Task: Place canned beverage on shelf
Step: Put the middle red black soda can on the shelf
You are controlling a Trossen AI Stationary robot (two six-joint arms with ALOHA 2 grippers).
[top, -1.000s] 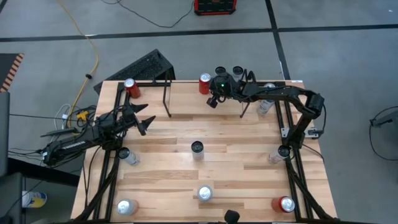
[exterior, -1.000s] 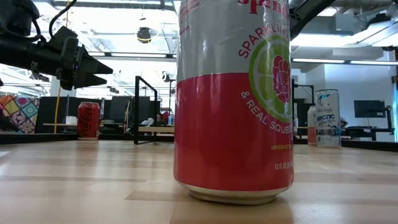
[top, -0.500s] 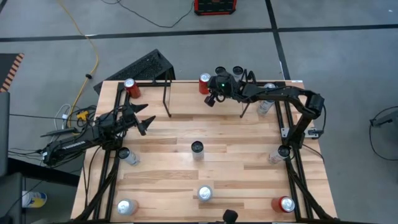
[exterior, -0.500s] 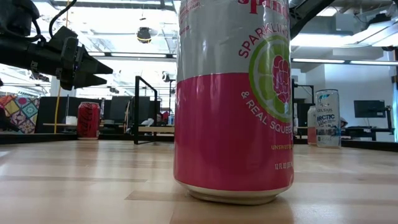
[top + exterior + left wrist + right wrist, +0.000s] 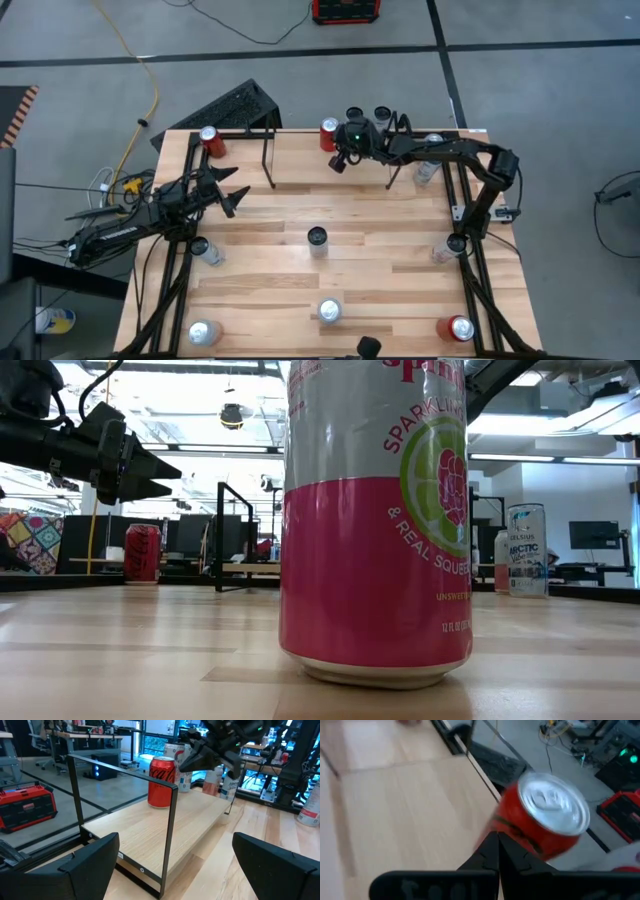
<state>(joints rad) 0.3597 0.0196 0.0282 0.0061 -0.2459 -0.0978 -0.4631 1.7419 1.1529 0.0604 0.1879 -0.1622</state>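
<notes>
High view: cylindrical red can (image 5: 329, 134) on pale wood shelf (image 5: 300, 158).

The floor (image 5: 520, 110) around the table is grey concrete crossed by dark seams. A yellow cable (image 5: 140, 70) trails across it at far left, and a red case (image 5: 345, 10) sits at the far edge. Beyond the table, ceiling strip lights (image 5: 210, 450) glow above desks and monitors (image 5: 592, 536).
</notes>
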